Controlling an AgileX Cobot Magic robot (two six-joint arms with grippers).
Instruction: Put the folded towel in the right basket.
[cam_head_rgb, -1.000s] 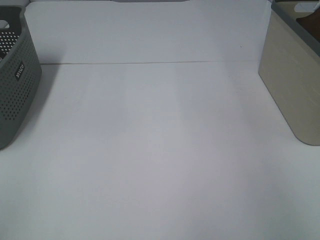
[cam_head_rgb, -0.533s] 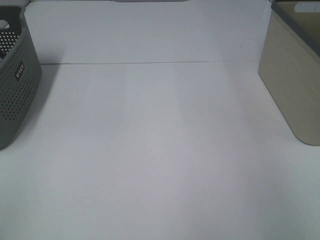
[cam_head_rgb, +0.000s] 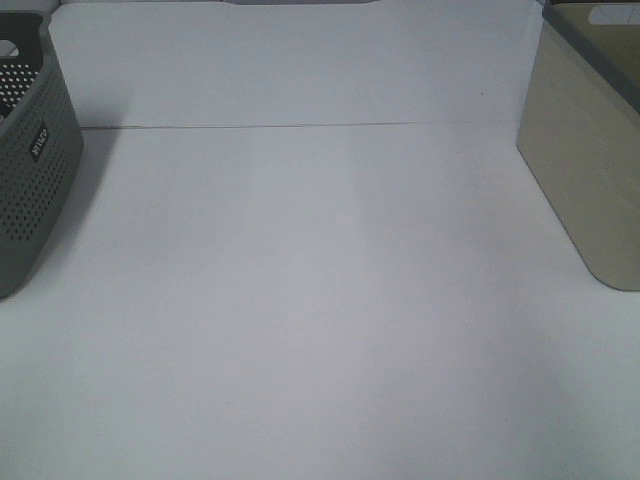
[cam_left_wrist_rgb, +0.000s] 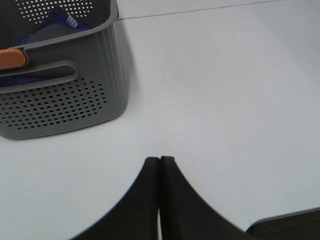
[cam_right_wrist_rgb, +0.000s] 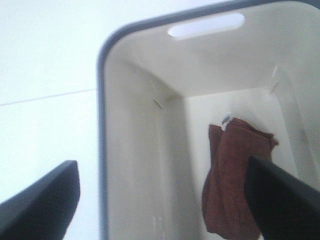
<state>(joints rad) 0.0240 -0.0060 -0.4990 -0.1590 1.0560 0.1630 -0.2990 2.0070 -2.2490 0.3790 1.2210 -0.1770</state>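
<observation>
The folded towel (cam_right_wrist_rgb: 235, 175) is dark red and lies on the floor of the beige right basket (cam_right_wrist_rgb: 135, 150), seen from above in the right wrist view. My right gripper (cam_right_wrist_rgb: 165, 195) hangs open over the basket, its fingers wide apart and holding nothing. The basket's outer wall (cam_head_rgb: 585, 170) shows at the right edge of the exterior view; the towel is hidden there. My left gripper (cam_left_wrist_rgb: 160, 165) is shut and empty, well above the white table, near the grey basket. Neither gripper shows in the exterior view.
A grey perforated basket (cam_head_rgb: 30, 160) stands at the left edge and holds blue and orange items (cam_left_wrist_rgb: 30, 50) in the left wrist view. The white table (cam_head_rgb: 320, 300) lies between the two baskets. A dark table edge (cam_left_wrist_rgb: 285, 225) shows near the left gripper.
Nothing on the table has moved. Only the sliver seen above the right basket's rim in the top right corner changes slightly.
</observation>
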